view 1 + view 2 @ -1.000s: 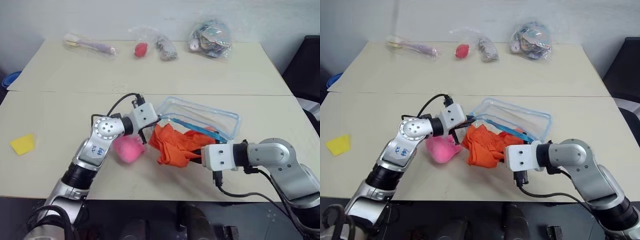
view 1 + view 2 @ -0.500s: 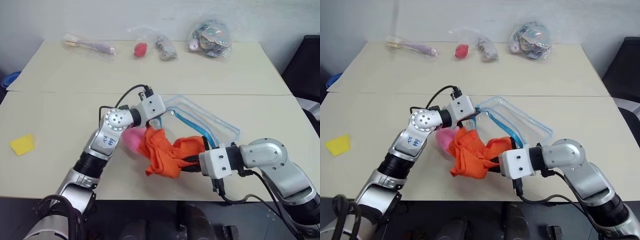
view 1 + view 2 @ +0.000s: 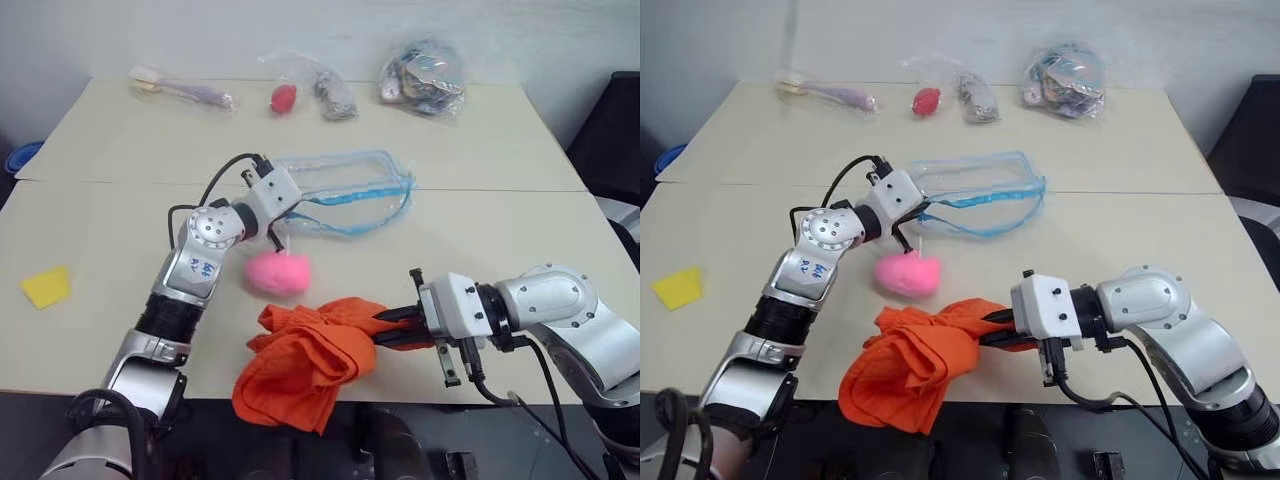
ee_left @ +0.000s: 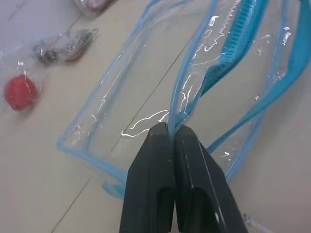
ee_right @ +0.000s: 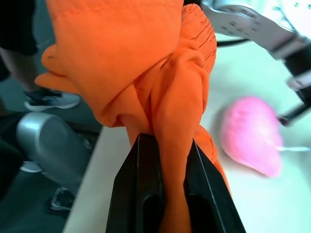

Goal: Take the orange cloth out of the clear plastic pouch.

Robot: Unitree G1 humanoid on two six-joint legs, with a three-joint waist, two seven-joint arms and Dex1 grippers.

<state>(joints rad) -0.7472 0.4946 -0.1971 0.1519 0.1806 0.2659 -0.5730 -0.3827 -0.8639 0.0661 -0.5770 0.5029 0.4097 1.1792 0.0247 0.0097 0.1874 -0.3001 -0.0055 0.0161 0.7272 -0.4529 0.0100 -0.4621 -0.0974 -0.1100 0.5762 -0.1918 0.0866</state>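
Orange cloth [image 3: 305, 360] now out, in right tool [image 3: 392, 327].

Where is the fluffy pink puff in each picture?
Left eye view: the pink puff lies on the table, mid-left, below the pouch.
Right eye view: same spot, just above the orange cloth.
Left wrist view: not in it.
Right wrist view: at the right, beside the cloth pinched in the right gripper.
Shared landmark: the orange cloth next to the puff.
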